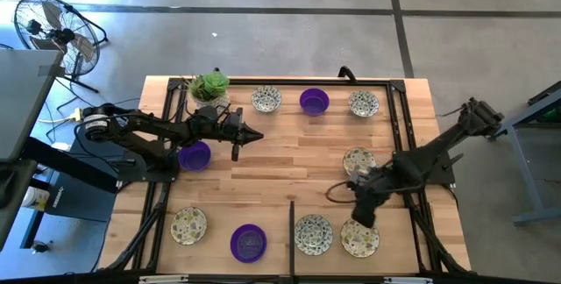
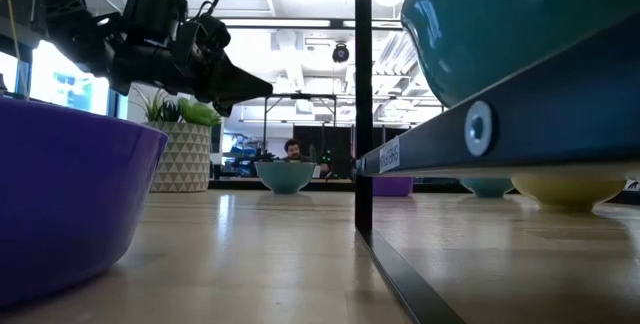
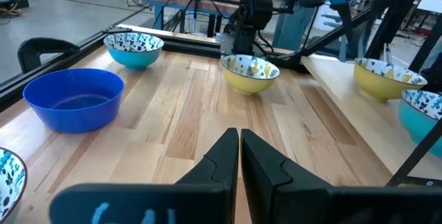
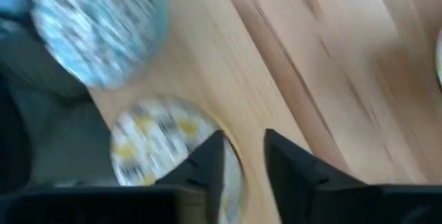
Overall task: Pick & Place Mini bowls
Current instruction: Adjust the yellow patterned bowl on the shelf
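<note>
Several mini bowls stand on the wooden table (image 1: 280, 170): purple ones (image 1: 314, 101) (image 1: 195, 155) (image 1: 249, 242) and speckled cream ones (image 1: 266, 100) (image 1: 364, 103) (image 1: 359, 160) (image 1: 188, 225) (image 1: 313, 234). My right gripper (image 1: 364, 214) hovers at the near right, over the edge of a speckled bowl (image 1: 360, 240). In the right wrist view its fingers (image 4: 207, 165) stand apart with that bowl's rim between them. My left gripper (image 1: 252, 135) hangs shut and empty above the table's middle left, its tips (image 3: 238, 151) together, past the purple bowl.
A pale pot with a green plant (image 1: 210, 87) stands at the far left corner. A black frame (image 1: 399, 126) runs along the table's edges, with a thin black bar (image 1: 291, 231) between the near bowls. A fan (image 1: 53, 25) stands on the floor. A person (image 2: 292, 149) sits far behind.
</note>
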### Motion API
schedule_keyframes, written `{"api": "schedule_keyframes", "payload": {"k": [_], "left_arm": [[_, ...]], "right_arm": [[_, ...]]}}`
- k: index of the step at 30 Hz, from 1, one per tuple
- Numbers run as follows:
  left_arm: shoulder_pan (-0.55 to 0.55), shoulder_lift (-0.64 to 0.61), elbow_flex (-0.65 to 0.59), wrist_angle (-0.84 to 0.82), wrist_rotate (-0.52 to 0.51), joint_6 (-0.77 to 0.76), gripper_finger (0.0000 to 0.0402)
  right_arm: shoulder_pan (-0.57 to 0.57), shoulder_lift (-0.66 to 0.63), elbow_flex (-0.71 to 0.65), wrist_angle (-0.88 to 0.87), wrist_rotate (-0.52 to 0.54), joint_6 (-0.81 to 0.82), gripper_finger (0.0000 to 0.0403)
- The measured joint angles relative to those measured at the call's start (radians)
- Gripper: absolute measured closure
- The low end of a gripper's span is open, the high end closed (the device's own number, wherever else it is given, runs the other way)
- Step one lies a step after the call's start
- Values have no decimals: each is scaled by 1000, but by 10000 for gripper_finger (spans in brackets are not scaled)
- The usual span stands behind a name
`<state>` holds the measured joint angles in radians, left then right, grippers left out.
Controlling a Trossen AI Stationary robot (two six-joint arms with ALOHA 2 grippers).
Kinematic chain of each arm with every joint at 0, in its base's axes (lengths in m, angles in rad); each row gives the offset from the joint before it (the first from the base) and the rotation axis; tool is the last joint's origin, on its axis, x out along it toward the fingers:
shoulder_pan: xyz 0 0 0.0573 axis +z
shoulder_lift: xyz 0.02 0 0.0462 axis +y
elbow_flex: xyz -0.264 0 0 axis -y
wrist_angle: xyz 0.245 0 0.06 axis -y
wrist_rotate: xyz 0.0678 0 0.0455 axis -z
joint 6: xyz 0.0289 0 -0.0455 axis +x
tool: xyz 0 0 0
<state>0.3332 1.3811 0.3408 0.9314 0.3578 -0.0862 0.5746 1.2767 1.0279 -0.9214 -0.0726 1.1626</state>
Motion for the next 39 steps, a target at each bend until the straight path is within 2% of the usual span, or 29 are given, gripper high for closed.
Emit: {"api": "schedule_keyframes", "payload": {"k": [3,5,9,12,19,22,39], "left_arm": [[0,0,0,0,0,1,387],[0,0,0,0,0,1,387],[0,0,0,0,0,2,387],[0,0,0,0,0,3,387],[0,0,0,0,1,0,387],[0,0,0,0,0,0,387],[0,0,0,0,-1,-1,387]], "right_arm": [[55,0,-1,-58,-67,83,382],[90,6,-2,-63,-111,137,396],[162,24,-3,-100,-165,264,385],[202,50,-7,-112,-167,304,392],[211,94,-102,55,-169,302,397],[211,94,-125,103,-138,299,400],[177,94,-128,149,-70,228,401]]}}
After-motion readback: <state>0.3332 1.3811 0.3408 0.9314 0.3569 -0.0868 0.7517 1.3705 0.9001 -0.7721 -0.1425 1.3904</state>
